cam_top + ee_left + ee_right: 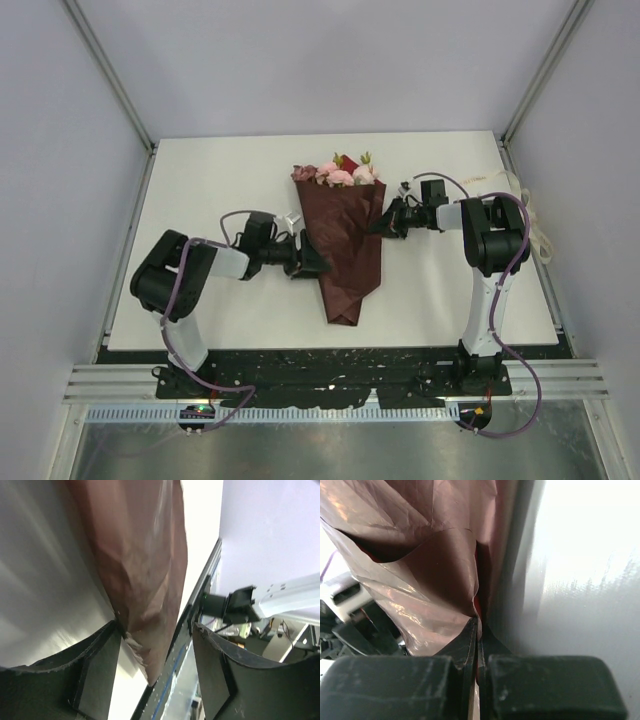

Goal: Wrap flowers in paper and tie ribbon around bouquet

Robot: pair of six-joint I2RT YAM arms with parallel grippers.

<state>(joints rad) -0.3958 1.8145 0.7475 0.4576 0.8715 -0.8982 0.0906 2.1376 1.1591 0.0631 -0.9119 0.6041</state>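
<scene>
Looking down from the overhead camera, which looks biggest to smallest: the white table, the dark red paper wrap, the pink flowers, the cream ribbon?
1. white table
2. paper wrap
3. pink flowers and ribbon: not ranked. The ribbon runs longer but is far thinner, so neither clearly looks bigger.

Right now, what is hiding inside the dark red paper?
Pink flowers poke out of the wide far end of the paper. Their stems cannot be seen, because the wrapped paper covers everything below the blooms, all the way down to its pointed near end.
</scene>
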